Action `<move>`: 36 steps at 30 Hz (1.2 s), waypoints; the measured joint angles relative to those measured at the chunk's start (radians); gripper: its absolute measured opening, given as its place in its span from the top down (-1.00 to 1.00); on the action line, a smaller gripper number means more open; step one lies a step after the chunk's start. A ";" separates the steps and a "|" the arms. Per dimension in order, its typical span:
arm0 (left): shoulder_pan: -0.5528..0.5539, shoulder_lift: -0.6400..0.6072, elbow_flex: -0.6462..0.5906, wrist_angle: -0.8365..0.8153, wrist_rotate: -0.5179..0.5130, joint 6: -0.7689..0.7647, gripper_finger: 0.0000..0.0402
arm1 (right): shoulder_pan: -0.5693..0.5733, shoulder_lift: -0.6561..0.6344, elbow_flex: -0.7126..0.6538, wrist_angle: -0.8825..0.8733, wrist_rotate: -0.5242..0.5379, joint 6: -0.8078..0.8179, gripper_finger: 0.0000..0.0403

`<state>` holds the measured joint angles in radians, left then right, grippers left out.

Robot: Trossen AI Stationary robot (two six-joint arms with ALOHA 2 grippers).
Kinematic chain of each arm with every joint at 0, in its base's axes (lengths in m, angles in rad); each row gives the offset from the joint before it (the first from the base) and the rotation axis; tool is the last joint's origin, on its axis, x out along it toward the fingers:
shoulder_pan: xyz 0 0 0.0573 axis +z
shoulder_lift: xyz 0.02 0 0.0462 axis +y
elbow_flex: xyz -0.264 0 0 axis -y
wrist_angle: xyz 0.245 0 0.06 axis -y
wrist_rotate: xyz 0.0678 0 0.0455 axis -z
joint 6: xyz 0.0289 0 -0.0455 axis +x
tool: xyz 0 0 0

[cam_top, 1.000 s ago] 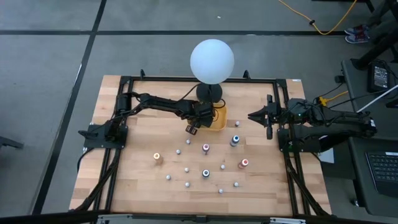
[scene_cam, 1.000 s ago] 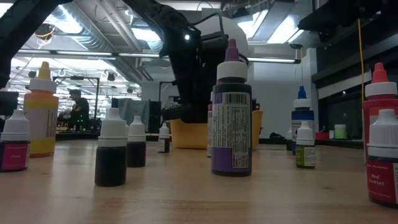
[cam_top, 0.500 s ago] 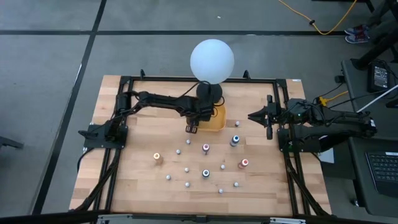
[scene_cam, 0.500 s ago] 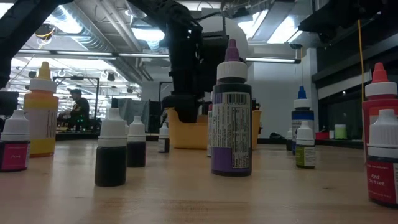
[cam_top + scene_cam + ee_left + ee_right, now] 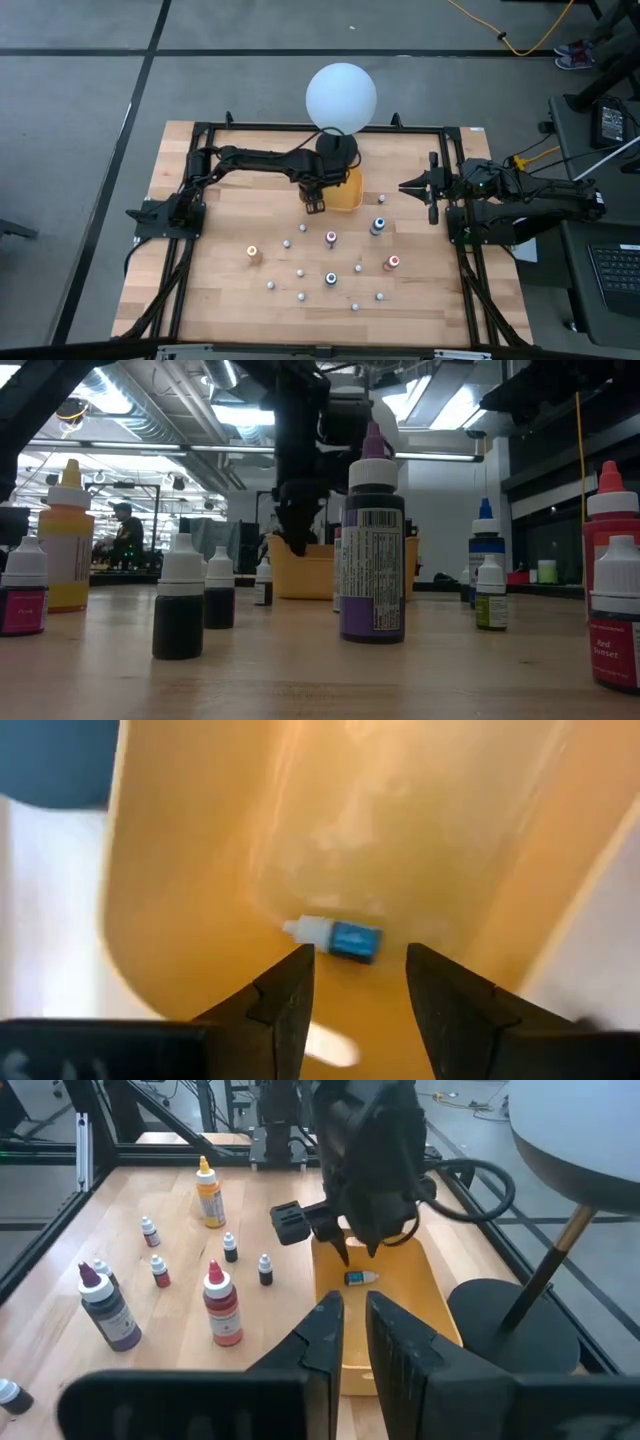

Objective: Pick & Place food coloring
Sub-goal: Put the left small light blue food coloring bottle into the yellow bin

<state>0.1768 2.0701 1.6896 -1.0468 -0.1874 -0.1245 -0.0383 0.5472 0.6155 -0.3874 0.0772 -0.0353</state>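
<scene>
Inside the yellow-orange tray [image 5: 400,1295] lies one small food coloring bottle [image 5: 335,937], on its side, white cap and blue label, apart from the tray walls. The left gripper [image 5: 314,203] hangs just above the tray's edge with its fingers [image 5: 285,1005] apart and nothing between them; the bottle shows in the gap beyond them.

On the high view the tray sits at about 12 o'clock of the tabletop [image 5: 220,260], just beside the black base of the white globe [image 5: 341,96]. The rest of the food coloring [image 5: 331,239] stands upright and scattered over the middle of the tabletop toward 6 o'clock: an orange-topped bottle [image 5: 253,253] at 8 o'clock, a red-topped one [image 5: 392,264] at 4 o'clock, small whitish ones between. Open wood remains along the 9 o'clock edge and between the bottles and the tray.

The right gripper [image 5: 407,187] waits at 2 o'clock by the frame rail, well apart from the bottles, fingers together and holding nothing.
</scene>
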 joint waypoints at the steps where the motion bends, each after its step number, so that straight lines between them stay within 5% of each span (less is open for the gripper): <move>1: 0.003 0.000 0.005 0.000 0.023 -0.048 0.23 | 0.000 0.000 0.000 0.000 0.000 0.000 0.74; 6: 0.012 0.000 0.007 0.006 0.160 -0.265 0.23 | 0.000 0.000 0.000 0.000 0.000 0.000 0.74; 13: 0.016 0.012 0.008 0.056 0.142 -0.377 0.23 | 0.000 0.000 0.000 0.000 0.000 -0.004 0.74; 23: 0.015 0.112 0.006 0.037 0.179 -0.389 0.35 | -0.001 0.000 0.000 0.000 -0.017 -0.021 0.74; 36: 0.015 0.104 0.118 -0.034 0.066 -0.360 0.39 | -0.001 0.000 0.000 -0.001 -0.027 -0.022 0.74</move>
<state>0.1917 2.1738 1.8078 -1.0803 -0.1216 -0.4847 -0.0395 0.5468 0.6155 -0.3883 0.0504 -0.0570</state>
